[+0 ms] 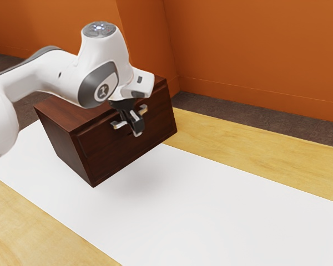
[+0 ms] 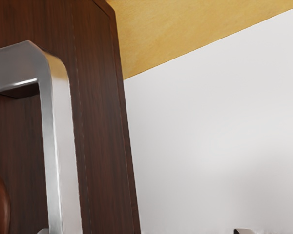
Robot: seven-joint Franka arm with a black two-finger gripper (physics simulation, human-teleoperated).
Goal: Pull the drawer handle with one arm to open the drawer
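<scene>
A dark wooden drawer box [image 1: 108,138] stands on the white mat at the exterior view's left. Its silver bar handle [image 1: 118,126] runs across the drawer front. My black gripper [image 1: 131,122] is right at that handle, fingers open, one on each side of the bar. In the wrist view the handle [image 2: 53,146] runs close along the drawer front [image 2: 100,126], and one fingertip [image 2: 244,231] shows well off to the side of it. I cannot tell whether the fingers touch the bar. The drawer front looks flush with the box.
The white mat [image 1: 200,205] lies across a light wooden table [image 1: 266,149]. Orange walls [image 1: 255,44] and a dark floor strip [image 1: 255,113] lie behind. My white arm [image 1: 55,77] passes over the box top.
</scene>
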